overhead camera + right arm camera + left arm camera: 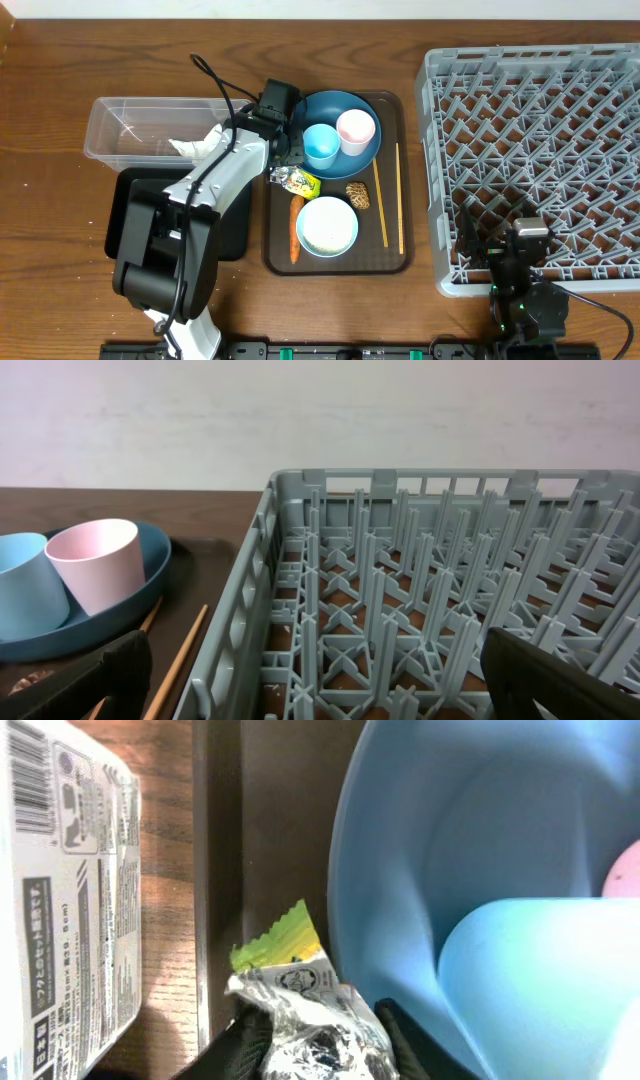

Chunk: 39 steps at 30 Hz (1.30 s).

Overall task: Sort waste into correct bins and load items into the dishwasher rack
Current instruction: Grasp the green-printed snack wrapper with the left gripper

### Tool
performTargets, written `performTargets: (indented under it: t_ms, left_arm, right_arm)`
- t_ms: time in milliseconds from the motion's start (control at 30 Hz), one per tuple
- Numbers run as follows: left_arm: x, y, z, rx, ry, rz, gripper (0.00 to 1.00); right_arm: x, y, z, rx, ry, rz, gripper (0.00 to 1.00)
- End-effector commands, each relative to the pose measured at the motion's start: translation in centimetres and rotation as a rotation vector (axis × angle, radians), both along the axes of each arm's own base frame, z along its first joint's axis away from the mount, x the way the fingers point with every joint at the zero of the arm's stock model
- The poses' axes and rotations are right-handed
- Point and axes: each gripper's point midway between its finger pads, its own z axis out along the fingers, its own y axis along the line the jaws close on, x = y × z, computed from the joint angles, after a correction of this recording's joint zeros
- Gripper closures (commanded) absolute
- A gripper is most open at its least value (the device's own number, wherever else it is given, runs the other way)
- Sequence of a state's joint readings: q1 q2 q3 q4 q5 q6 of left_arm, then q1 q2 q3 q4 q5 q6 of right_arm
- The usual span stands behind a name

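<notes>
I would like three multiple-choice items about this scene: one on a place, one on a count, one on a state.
1. The blue cup and pink cup stand: A beside the plate; B on the plate; C under the plate.
2. Chopsticks on the tray: A one; B two; C three.
3. The right end effector is: A shut on the pink cup; B shut on a chopstick; C open, empty.

Key: 1 B, both cups sit within the plate's rim. 2 B, two thin sticks lie side by side. 3 C, its fingers stand wide apart and grip nothing.
</notes>
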<state>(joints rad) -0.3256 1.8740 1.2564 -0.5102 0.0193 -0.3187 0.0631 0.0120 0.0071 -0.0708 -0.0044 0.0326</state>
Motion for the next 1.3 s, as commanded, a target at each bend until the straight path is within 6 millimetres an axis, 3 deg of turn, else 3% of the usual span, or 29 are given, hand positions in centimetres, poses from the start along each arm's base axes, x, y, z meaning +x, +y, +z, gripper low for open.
performTargets:
  t_ms: [0, 100, 367, 933, 1100, 1267]
  left_arm:
    - [0.15, 0.04, -0.01, 0.010, -0.004, -0.004, 0.78]
    - [0.15, 0.04, -0.01, 0.010, -0.004, -0.004, 0.86]
    - [0.15, 0.04, -0.01, 0.010, -0.004, -0.004, 0.92]
    - [0.17, 0.03, 0.03, 0.009, -0.005, -0.005, 0.92]
    - [0.18, 0.03, 0.06, 0.009, -0.006, -0.005, 0.85]
    - [0.50, -0.08, 0.98, -0.001, -0.035, -0.004, 0.85]
  right_arm:
    - [0.02, -0.66, -0.07, -0.012, 0.001, -0.026, 0.01]
    - [0.01, -0.66, -0.06, -0.012, 0.000, -0.026, 0.01]
    - [0.02, -0.66, -0.07, -0.012, 0.001, -0.026, 0.01]
    - [0.01, -0.66, -0.06, -0.012, 0.000, -0.026, 0.01]
    - [0.01, -0.66, -0.06, -0.012, 0.000, -0.026, 0.01]
    - [0.02, -0.66, -0.07, -0.012, 0.001, -0.026, 0.01]
